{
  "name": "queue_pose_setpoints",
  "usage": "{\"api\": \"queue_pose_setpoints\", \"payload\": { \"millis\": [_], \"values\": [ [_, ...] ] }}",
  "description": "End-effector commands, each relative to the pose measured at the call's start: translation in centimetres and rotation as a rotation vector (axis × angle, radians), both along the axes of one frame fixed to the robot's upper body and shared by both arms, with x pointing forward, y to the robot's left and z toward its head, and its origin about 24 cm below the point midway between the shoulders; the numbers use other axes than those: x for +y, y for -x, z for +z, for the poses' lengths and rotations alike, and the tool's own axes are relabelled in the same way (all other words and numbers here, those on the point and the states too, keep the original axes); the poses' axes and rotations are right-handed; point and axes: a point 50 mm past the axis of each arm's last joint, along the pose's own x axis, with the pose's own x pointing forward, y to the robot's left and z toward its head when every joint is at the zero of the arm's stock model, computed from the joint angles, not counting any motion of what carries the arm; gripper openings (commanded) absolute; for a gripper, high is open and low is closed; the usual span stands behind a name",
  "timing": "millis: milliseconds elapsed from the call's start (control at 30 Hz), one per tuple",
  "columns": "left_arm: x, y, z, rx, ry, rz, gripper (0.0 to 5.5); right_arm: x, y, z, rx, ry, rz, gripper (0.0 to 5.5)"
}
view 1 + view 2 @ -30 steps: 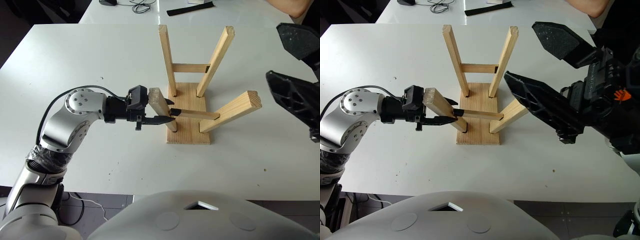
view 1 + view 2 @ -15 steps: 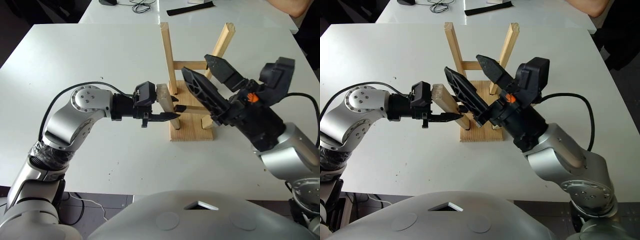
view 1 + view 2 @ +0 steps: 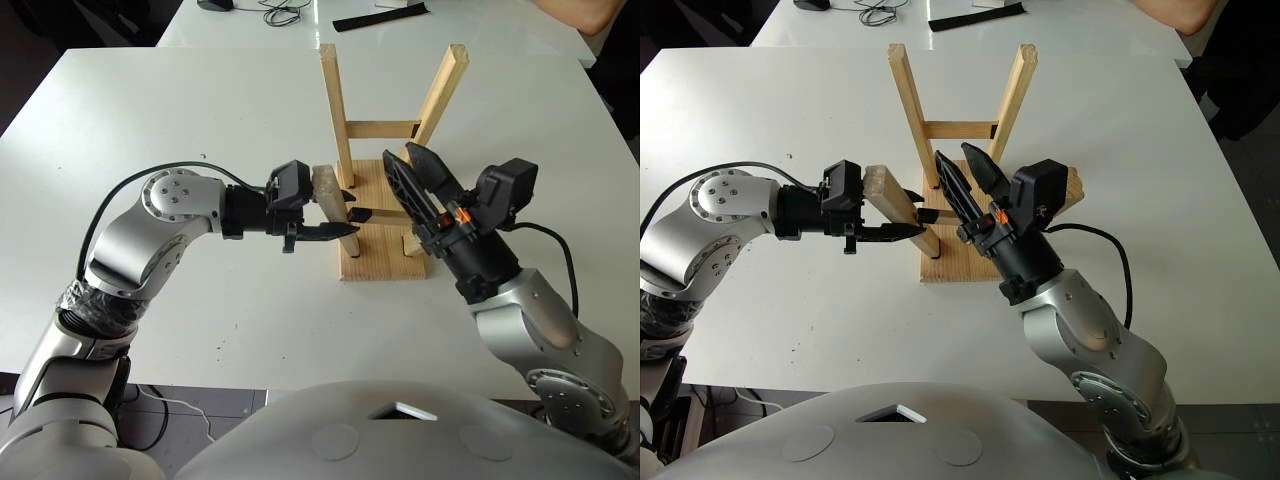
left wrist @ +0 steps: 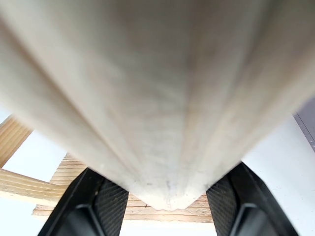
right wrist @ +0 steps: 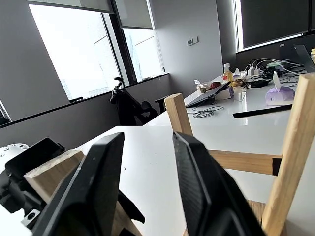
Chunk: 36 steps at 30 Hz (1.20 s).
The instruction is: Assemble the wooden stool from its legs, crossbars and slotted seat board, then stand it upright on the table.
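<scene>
stool leg (image 3: 325, 190), gripped by left end effector (image 3: 349, 214)

We see bare, pale wood with visible grain in the seat board (image 3: 380, 265), the legs (image 3: 335, 110) and the crossbar (image 3: 380, 129). The leg (image 4: 157, 98) in the left wrist view looks sanded smooth, its edges rounded. The table (image 3: 150, 120) at upper left is matt white. The left gripper (image 3: 350, 212) and right gripper (image 3: 398, 153) are matt black plastic with finely textured pads (image 4: 110, 206). The left arm (image 3: 165, 205) has a satin silver shell.
</scene>
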Motion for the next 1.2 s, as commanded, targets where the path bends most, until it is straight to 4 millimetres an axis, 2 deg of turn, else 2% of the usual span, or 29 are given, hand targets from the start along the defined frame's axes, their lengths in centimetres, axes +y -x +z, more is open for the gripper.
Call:
{"api": "queue_pose_setpoints", "payload": {
  "millis": [33, 100, 167, 267, 367, 500, 767, 900, 967, 1033, 1100, 1133, 1200],
  "values": [
    [1.8, -0.5, -2.4, 0.077, -0.218, 0.092, 2.06, 0.7, -0.1, -4.5, 0.166, 0.190, 0.024, 1.08],
    [1.6, -0.6, -2.2, 0.076, -0.218, 0.080, 2.06, 0.8, 0.5, -8.2, 0.293, 0.328, 0.041, 0.72],
    [1.4, -0.7, -2.0, 0.074, -0.219, 0.066, 2.06, 0.9, 0.9, -10.5, 0.352, 0.401, 0.045, 0.46],
    [1.0, -0.9, -1.7, 0.068, -0.221, 0.042, 2.06, 1.0, 1.0, -11.9, 0.369, 0.430, 0.042, 0.10],
    [0.8, -0.9, -1.4, 0.064, -0.223, 0.026, 2.06, 1.1, 0.7, -12.0, 0.345, 0.439, 0.039, 0.02],
    [0.6, -0.9, -1.5, 0.066, -0.233, 0.007, 2.06, 1.6, -0.2, -10.1, 0.247, 0.347, 0.023, 0.02],
    [1.1, -0.7, -2.0, 0.086, -0.252, 0.021, 2.06, 0.7, -1.0, -1.5, -0.091, 0.051, -0.048, 0.02],
    [1.1, -0.7, -2.1, 0.088, -0.256, 0.020, 2.06, 1.0, -0.6, 0.1, -0.158, 0.017, -0.035, 0.02],
    [1.1, -0.7, -2.1, 0.090, -0.257, 0.017, 2.06, 1.5, -0.7, -1.1, -0.097, 0.039, -0.018, 0.02],
    [1.0, -0.8, -2.1, 0.091, -0.259, 0.009, 2.06, 1.9, -0.9, -5.1, 0.060, 0.180, -0.001, 0.02],
    [0.8, -0.9, -2.0, 0.091, -0.261, -0.002, 2.06, 2.0, -0.2, -9.5, 0.243, 0.303, 0.032, 0.02],
    [0.8, -1.0, -2.0, 0.090, -0.262, -0.007, 2.06, 1.9, 0.1, -11.2, 0.291, 0.367, 0.035, 0.02],
    [0.7, -1.1, -1.9, 0.087, -0.265, -0.018, 2.06, 1.8, 0.9, -13.3, 0.370, 0.412, 0.047, 0.02]
  ]
}}
